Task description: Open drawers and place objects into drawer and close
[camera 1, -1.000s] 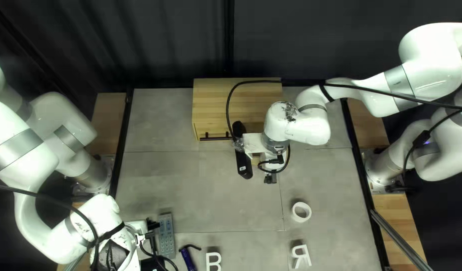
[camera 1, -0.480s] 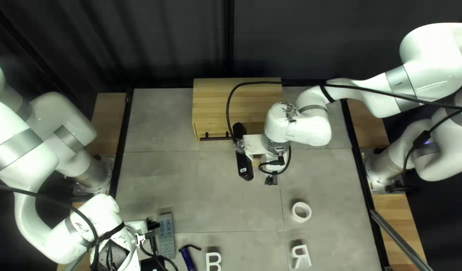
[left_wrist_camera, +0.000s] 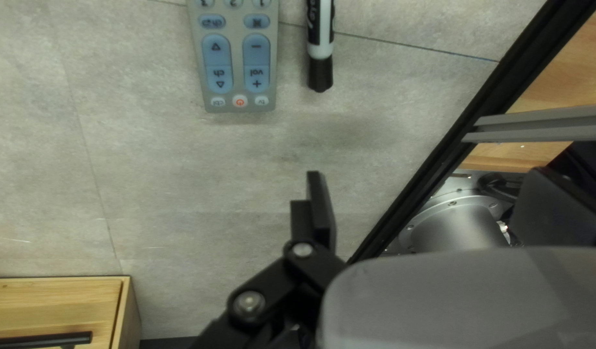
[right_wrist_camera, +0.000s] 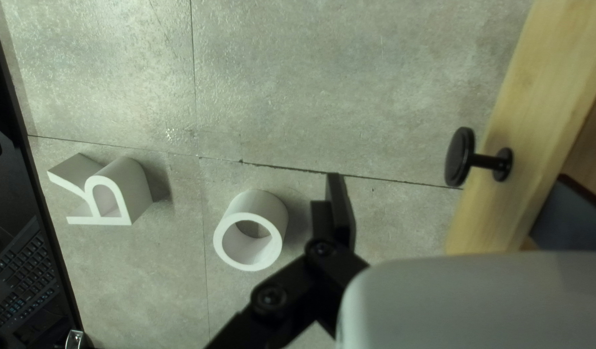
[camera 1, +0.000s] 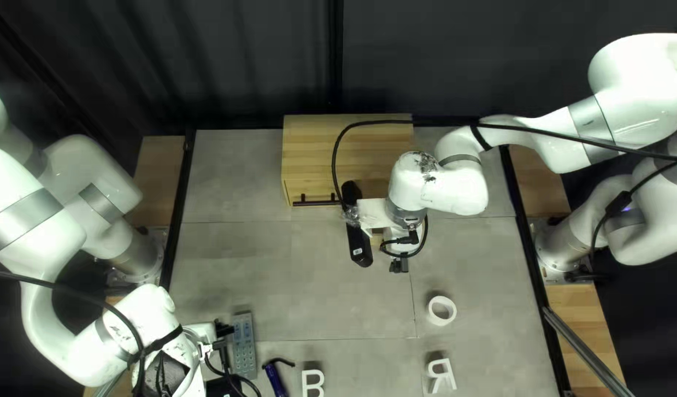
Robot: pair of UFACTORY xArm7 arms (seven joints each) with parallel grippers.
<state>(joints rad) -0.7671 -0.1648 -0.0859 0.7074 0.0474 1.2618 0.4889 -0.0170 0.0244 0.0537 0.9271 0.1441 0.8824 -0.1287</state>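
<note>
Toward the table's far edge, open drawer near the right gripper, remote near the left gripper, cannot tell whether either gripper is open or closed.

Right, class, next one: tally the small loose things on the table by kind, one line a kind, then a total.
White block letters: 3 (B, R, ring-like O)
Remote control: 1
Marker: 1
Blue item with a black hooked end: 1
Total in sight: 6
</note>
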